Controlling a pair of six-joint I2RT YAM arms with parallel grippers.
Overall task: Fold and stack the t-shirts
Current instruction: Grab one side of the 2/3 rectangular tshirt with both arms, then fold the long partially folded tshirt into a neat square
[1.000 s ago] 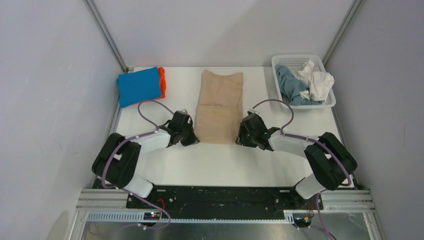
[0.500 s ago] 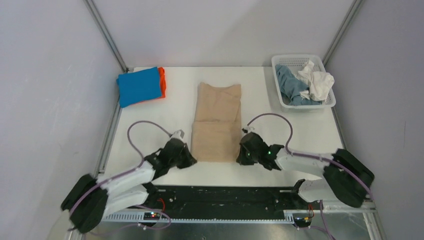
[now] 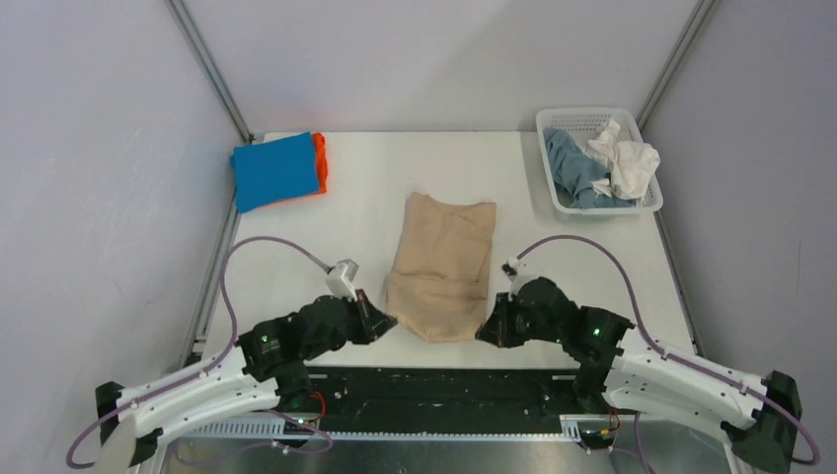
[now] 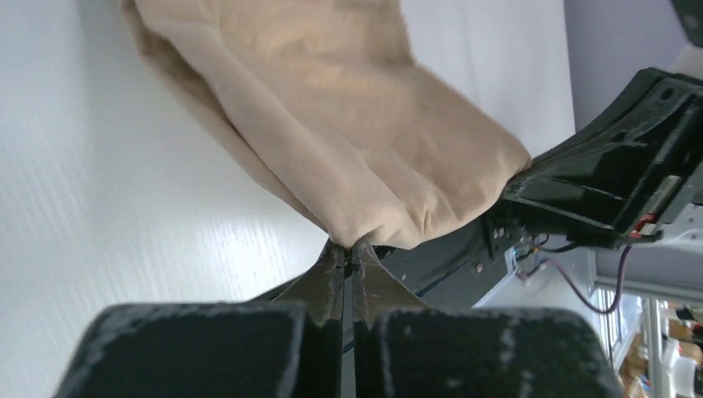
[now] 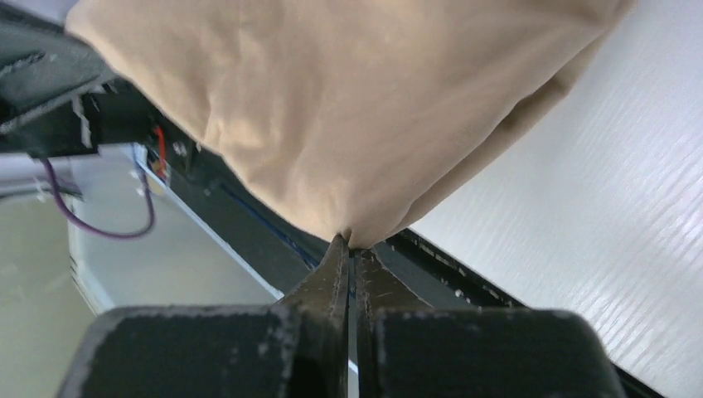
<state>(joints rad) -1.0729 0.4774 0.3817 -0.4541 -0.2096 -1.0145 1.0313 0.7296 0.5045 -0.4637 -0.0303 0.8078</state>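
A beige t-shirt (image 3: 442,262), folded into a narrow strip, lies in the middle of the table with its near end lifted. My left gripper (image 3: 383,318) is shut on the near left corner; in the left wrist view the cloth (image 4: 332,124) bunches at the fingertips (image 4: 349,243). My right gripper (image 3: 486,331) is shut on the near right corner, and the cloth (image 5: 348,108) hangs from its tips (image 5: 352,242). A folded blue t-shirt (image 3: 274,169) lies on an orange one (image 3: 320,160) at the far left.
A white mesh basket (image 3: 651,194) at the far right holds a grey-blue tee (image 3: 577,164) and a crumpled white tee (image 3: 627,160). Grey walls close the sides and back. The black base rail (image 3: 434,387) runs along the near table edge.
Both arms have drawn back toward the near edge, dragging the beige t-shirt along. The right gripper has shut on its corner. The shirt's near end now hangs lifted between the grippers.
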